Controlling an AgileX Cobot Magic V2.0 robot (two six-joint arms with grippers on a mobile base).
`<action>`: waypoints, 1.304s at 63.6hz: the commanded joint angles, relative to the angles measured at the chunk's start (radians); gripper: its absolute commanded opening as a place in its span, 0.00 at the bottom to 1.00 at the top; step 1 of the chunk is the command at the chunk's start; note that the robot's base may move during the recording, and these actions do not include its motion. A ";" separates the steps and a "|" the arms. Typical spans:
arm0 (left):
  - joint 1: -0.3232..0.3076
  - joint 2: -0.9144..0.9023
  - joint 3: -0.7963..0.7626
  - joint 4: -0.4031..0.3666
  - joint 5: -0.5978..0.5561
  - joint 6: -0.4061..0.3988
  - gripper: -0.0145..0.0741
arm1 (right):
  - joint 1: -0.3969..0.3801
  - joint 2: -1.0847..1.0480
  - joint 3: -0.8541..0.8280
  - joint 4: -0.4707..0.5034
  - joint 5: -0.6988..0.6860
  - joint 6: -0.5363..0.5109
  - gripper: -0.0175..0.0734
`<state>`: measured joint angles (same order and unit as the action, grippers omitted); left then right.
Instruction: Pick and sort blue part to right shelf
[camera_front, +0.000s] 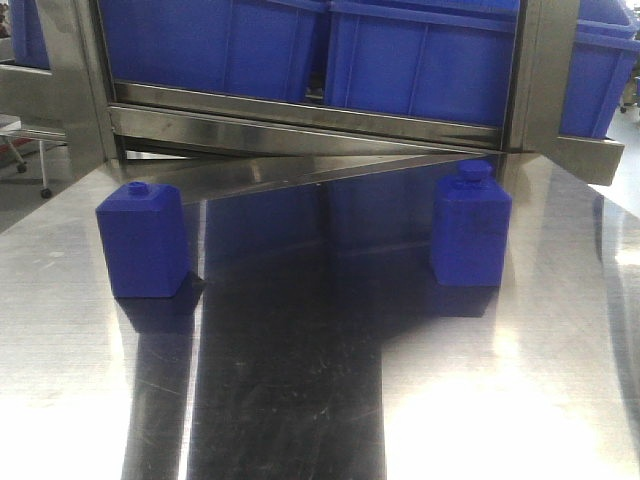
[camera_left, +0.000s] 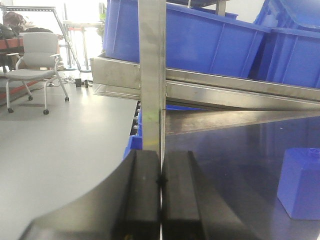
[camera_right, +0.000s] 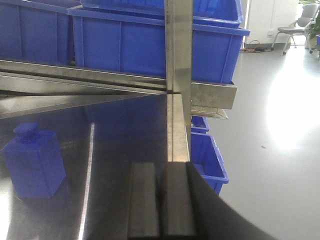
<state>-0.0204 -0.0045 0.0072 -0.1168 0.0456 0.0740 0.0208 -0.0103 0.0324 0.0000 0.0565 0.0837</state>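
The blue part (camera_front: 470, 225), a bottle-shaped block with a chunky raised cap, stands upright on the right side of the steel table (camera_front: 300, 400). In the right wrist view the blue part (camera_right: 34, 162) is ahead and well to the left of my right gripper (camera_right: 161, 200), which is shut on nothing near the table's right edge. My left gripper (camera_left: 161, 182) is also shut and empty, by the table's left edge. Neither gripper shows in the front view. Which part of the rack is the right shelf I cannot tell.
A similar blue block with a small flat knob (camera_front: 143, 240) stands at the left, and this block (camera_left: 302, 182) lies to the right of my left gripper. Blue bins (camera_front: 420, 55) sit on a steel rack (camera_front: 300, 115) behind the table. Rack posts (camera_left: 151, 75) (camera_right: 178, 55) rise ahead of each gripper.
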 joint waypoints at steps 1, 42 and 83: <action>-0.001 -0.022 0.025 -0.006 -0.084 -0.002 0.32 | -0.004 -0.020 -0.024 0.005 -0.086 -0.010 0.25; -0.001 -0.022 0.025 -0.006 -0.084 -0.002 0.32 | -0.003 0.298 -0.356 -0.045 0.109 -0.009 0.25; -0.001 -0.022 0.025 -0.006 -0.084 -0.002 0.32 | 0.139 0.842 -0.614 -0.282 0.336 0.339 0.87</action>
<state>-0.0204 -0.0045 0.0072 -0.1168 0.0456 0.0740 0.1297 0.7738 -0.4977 -0.2604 0.3906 0.4076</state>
